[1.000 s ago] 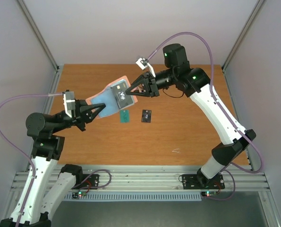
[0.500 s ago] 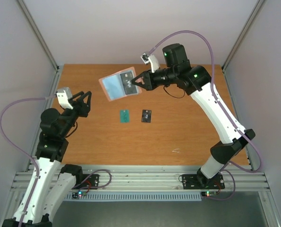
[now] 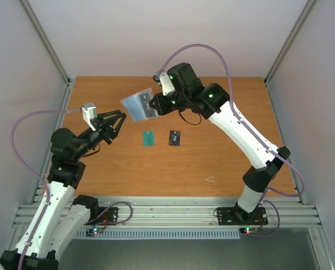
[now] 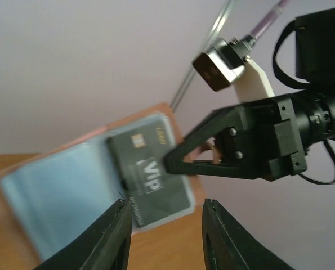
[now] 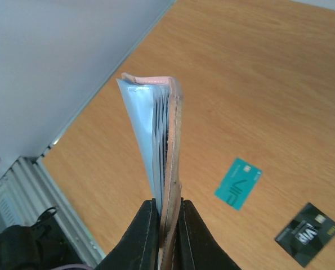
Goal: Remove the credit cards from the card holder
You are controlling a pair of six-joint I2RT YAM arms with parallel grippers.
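My right gripper [image 3: 155, 103] is shut on one edge of the card holder [image 3: 137, 105] and holds it open in the air above the table's back left. The holder is pink outside and pale blue inside [image 4: 54, 191]. A dark card marked VIP [image 4: 150, 174] sits in its pocket. The right wrist view shows the holder edge-on [image 5: 167, 129] between my shut right gripper [image 5: 166, 216]. My left gripper [image 3: 115, 122] is open and empty, just left of and below the holder, and in its own view [image 4: 164, 228] it points at the dark card. A teal-green card [image 3: 149, 137] and a black card [image 3: 175, 138] lie on the table. No blue or red card shows.
The wooden table [image 3: 223, 163] has metal frame posts at its back corners and grey walls around it. A small pale scrap [image 3: 210, 180] lies near the front right. The teal card [image 5: 239, 183] and black card [image 5: 308, 233] lie below the held holder.
My left gripper let go of the holder, drew back left, then came forward again toward it, open. My right gripper carried the holder down.
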